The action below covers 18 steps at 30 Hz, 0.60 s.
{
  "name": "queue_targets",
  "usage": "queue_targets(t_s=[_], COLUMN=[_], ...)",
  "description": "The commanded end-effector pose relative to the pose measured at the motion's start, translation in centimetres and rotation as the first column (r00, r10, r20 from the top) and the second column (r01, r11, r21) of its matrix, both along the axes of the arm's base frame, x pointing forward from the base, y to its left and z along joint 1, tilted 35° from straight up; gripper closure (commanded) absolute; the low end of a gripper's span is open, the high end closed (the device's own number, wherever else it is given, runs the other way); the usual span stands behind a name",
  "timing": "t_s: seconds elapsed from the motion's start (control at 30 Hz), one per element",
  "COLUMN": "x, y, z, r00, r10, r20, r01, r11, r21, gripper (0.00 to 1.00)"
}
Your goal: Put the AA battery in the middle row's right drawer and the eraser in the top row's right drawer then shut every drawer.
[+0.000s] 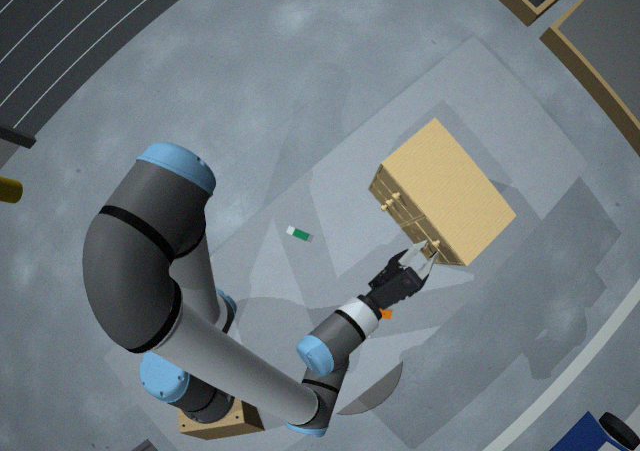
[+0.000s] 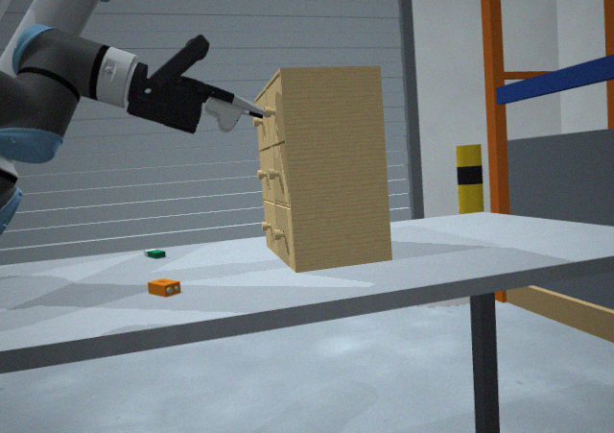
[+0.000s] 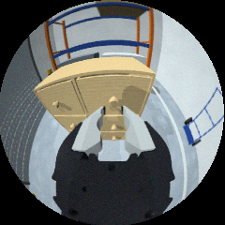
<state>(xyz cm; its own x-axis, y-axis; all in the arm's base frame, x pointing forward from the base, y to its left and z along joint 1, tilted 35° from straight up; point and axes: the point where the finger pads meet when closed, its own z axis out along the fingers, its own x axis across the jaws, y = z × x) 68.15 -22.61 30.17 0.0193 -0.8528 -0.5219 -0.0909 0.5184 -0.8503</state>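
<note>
The chest stands upright with its drawer fronts facing the arm. All the drawers look shut, including the right drawer of the top row and the right drawer of the middle row. My gripper is partly open at the top right knob, its fingertips apart on either side of it; contact is not visible. The eraser, green and white, lies on the table. No AA battery shows in any view.
An orange block with two silvery round spots lies on the table on the near side of the chest in the exterior view. Knobs of the middle and bottom rows stick out below my fingers.
</note>
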Motion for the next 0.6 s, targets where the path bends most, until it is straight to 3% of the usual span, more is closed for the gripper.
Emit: queue_targets(t_s=[0.0, 0.57], x=[0.63, 1.34], y=[-0.27, -0.41], z=[0.13, 0.32], r00=[1.0, 1.0], r10=[-0.001, -0.002], r20=[0.0, 0.001], r01=[0.001, 0.002], r11=[1.0, 1.0], r21=[0.0, -0.001], gripper=[0.8, 0.8])
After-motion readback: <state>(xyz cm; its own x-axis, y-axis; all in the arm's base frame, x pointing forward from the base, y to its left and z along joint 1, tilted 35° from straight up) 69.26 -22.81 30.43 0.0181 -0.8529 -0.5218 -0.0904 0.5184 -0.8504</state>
